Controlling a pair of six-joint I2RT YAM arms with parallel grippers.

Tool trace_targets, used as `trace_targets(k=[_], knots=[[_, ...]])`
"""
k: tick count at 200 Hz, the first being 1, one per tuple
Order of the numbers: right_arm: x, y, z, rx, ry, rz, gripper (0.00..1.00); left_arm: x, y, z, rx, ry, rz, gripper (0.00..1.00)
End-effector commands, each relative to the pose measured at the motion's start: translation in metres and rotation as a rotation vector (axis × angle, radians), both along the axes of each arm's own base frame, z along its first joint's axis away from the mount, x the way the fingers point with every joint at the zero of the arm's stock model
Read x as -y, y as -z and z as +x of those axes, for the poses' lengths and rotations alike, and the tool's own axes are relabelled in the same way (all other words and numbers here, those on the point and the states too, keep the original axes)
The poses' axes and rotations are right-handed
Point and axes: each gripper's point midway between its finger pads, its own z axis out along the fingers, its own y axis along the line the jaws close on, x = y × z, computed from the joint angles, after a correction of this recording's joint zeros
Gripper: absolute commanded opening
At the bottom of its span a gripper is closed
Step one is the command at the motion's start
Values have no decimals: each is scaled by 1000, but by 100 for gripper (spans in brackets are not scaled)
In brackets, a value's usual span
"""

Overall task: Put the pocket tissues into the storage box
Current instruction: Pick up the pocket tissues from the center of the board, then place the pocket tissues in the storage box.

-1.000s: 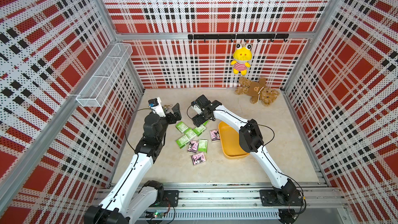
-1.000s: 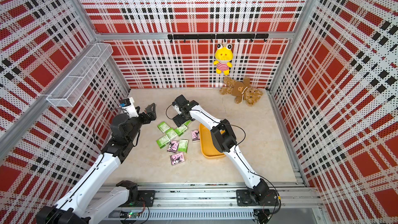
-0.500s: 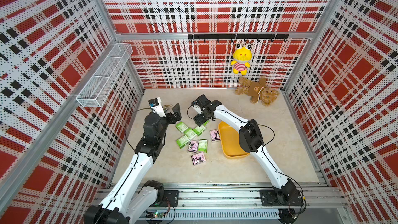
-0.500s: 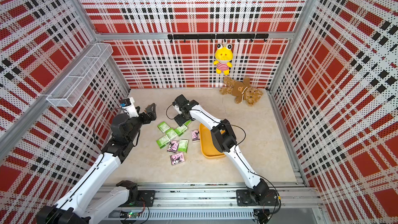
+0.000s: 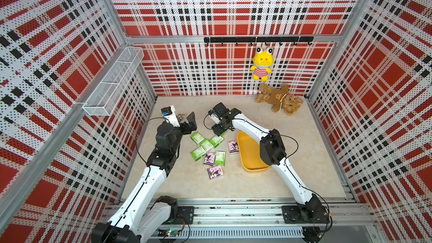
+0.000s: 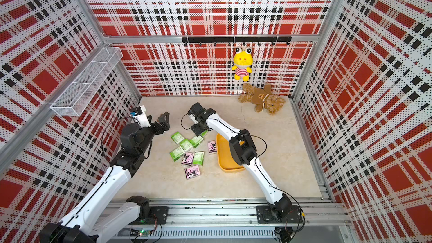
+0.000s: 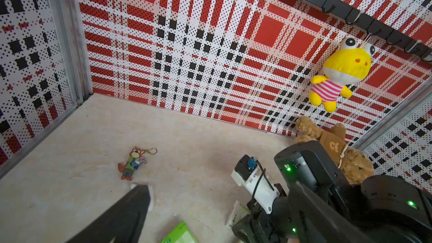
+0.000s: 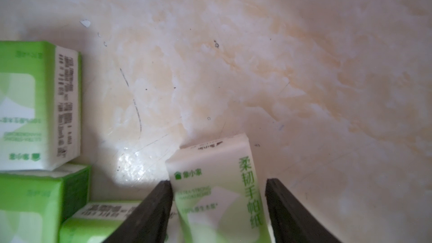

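Note:
Several pocket tissues lie loose on the floor in both top views: green-and-white ones (image 5: 206, 144) and pink ones (image 5: 215, 171). The yellow storage box (image 5: 248, 151) stands just right of them, partly under my right arm. My right gripper (image 5: 218, 133) is down at the far end of the pile. In the right wrist view its jaws (image 8: 219, 181) straddle one green packet (image 8: 217, 195). One finger touches that packet and a thin gap shows at the other. My left gripper (image 5: 192, 122) hangs open and empty, left of the pile.
A small fox keychain (image 7: 132, 163) lies on the floor beyond my left gripper. A brown teddy bear (image 5: 279, 99) lies at the back right, under a hanging yellow plush (image 5: 261, 64). A white wire basket (image 5: 114, 80) is mounted on the left wall.
The right gripper's jaws have narrowed round the green packet at the pile's far end. Both arms have stayed nearly where they were.

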Motion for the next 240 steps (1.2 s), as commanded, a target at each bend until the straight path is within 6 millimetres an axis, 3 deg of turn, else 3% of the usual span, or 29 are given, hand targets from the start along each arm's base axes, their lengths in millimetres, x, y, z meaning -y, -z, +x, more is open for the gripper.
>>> trace_targets(k=[1,12,34,87,125,165,215,240], knots=[[9,21,0,-22,7,-50,71,-2,0,-1,2,-1,13,100],[10,22,0,-24,8,-53,69,-2,0,-2,2,0,13,100],[9,21,1,-21,11,-51,57,-1,0,-1,1,3,10,100],[7,4,8,9,34,-16,54,0,4,-1,-6,11,7,100],[7,-51,28,60,125,124,53,1,-2,0,1,16,2,100],[36,-134,46,46,288,350,49,1,-5,0,7,15,0,100],[84,-189,23,50,456,380,51,2,-10,-1,16,19,-8,100],[111,-182,-4,17,553,347,49,3,-8,-2,13,20,-19,100]])
